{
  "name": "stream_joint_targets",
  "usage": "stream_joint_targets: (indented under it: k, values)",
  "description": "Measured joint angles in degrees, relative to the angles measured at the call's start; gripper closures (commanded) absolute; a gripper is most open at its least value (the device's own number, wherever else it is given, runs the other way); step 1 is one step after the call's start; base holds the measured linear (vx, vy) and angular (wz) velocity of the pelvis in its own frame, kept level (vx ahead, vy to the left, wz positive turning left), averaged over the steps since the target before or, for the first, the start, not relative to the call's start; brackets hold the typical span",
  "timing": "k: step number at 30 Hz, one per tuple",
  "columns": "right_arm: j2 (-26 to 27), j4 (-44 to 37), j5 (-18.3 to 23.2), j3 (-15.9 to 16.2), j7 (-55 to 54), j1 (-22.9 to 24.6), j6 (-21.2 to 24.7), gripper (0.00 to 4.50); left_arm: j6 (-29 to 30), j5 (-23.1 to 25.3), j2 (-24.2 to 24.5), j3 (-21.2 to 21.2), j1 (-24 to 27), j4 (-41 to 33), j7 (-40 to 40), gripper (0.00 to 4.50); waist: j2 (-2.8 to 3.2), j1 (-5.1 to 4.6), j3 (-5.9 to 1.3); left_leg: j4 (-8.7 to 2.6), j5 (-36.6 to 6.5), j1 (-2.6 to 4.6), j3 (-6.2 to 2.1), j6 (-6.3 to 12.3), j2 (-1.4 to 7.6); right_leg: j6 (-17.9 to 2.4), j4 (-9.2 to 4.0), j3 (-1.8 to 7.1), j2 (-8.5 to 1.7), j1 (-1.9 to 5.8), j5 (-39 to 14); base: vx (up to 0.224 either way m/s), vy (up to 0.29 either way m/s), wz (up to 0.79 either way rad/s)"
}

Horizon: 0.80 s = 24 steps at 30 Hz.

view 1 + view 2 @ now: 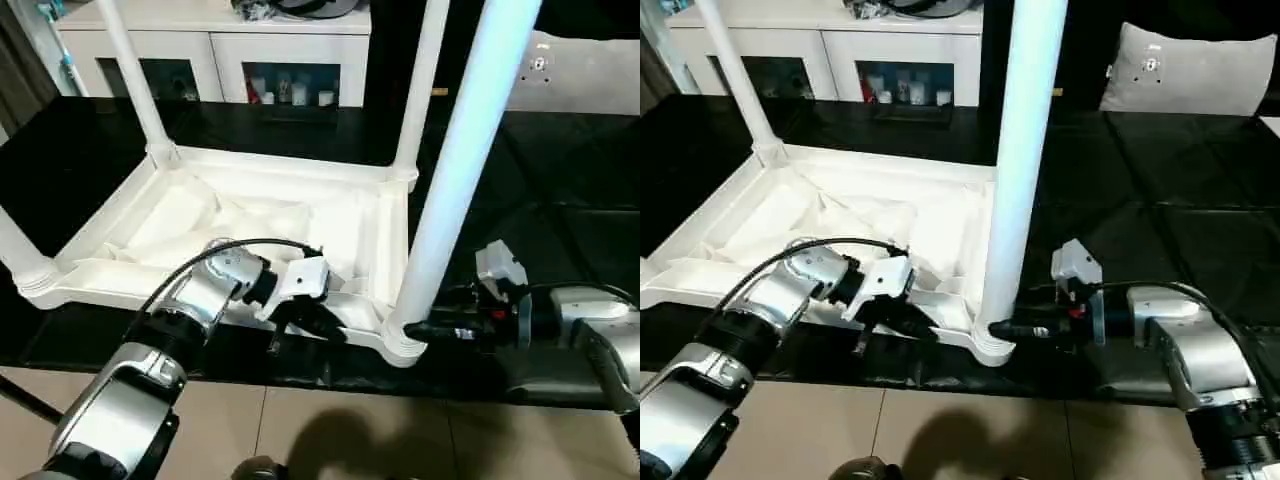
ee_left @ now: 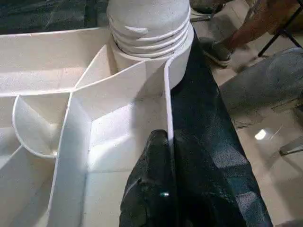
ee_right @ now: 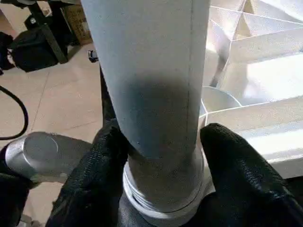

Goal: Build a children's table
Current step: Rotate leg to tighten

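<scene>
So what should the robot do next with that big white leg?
Probably keep twisting the leg tighter into its corner hole. In the right wrist view a few screw rings can be seen above the hole, so it may not be all the way in. The right tool has a finger on each side of the leg's bottom, and the left tool pinches the tabletop's edge to steady it.

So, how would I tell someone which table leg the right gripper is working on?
Find the white table top lying upside down on the black surface. Four white legs rise from its corner sockets. It is the leg at the near corner on the robot's right, with the right gripper around its base. It looks thickest and carries a bluish sheen, unlike the slimmer far legs.
</scene>
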Motion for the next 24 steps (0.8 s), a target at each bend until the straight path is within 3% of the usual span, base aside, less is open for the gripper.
stream_joint_targets:
  k: [9,12,14,17,20,24]
  values:
    - [0.8,-2.2,1.85,-0.47,-1.56,2.03,2.72,2.57,4.13,0.01,-0.02,0.01,0.33,-1.32,-0.05,4.5,0.01,0.1,-0.01,0.0,0.0,0.03,0.0,0.0,0.0,0.01,0.0,0.0,0.0,0.03,0.0,0.0,0.0,0.0]
    - [4.25,-2.57,0.57,-2.12,-8.44,2.02,5.71,2.59,6.95,0.8,-1.45,1.31,-0.44,0.35,5.34,4.5,0.0,-0.22,-0.01,0.04,0.03,0.19,0.0,-0.03,0.01,-0.03,0.02,0.0,0.02,0.13,0.03,0.0,0.0,0.0]
    - [6.28,-2.34,-0.51,-3.27,-13.54,1.33,6.65,2.6,8.44,1.4,-2.46,1.91,-1.49,1.51,8.87,4.5,0.06,-0.97,-0.04,0.13,0.03,0.2,0.0,-0.03,0.0,-0.02,-0.04,0.01,0.01,0.15,0.03,0.0,0.0,0.0]
    - [11.0,-0.09,-4.35,-5.38,-25.17,-2.03,8.97,2.6,12.41,2.48,-6.65,3.77,-3.89,5.11,18.52,4.5,0.01,-3.15,-0.01,0.29,0.03,0.03,0.0,-0.03,-0.04,-0.02,-0.12,0.05,-0.02,0.11,0.03,0.0,0.0,0.0]
    - [14.96,0.64,-6.92,-7.0,-35.17,-3.91,10.57,2.61,15.08,2.47,-10.51,5.38,-4.73,6.72,26.4,4.5,-0.03,-4.51,0.01,0.24,-0.02,0.04,0.06,0.02,-0.08,-0.04,-0.11,0.09,-0.05,0.09,0.07,0.0,0.0,0.0]
    - [18.44,1.83,-8.92,-7.85,-43.43,-5.54,10.15,2.61,16.29,2.72,-13.34,5.67,-5.97,8.12,33.31,4.5,0.08,-4.85,-0.06,-0.09,-0.01,0.02,0.04,0.01,-0.03,0.03,-0.08,-0.02,0.02,-0.05,0.04,0.0,0.0,0.0]
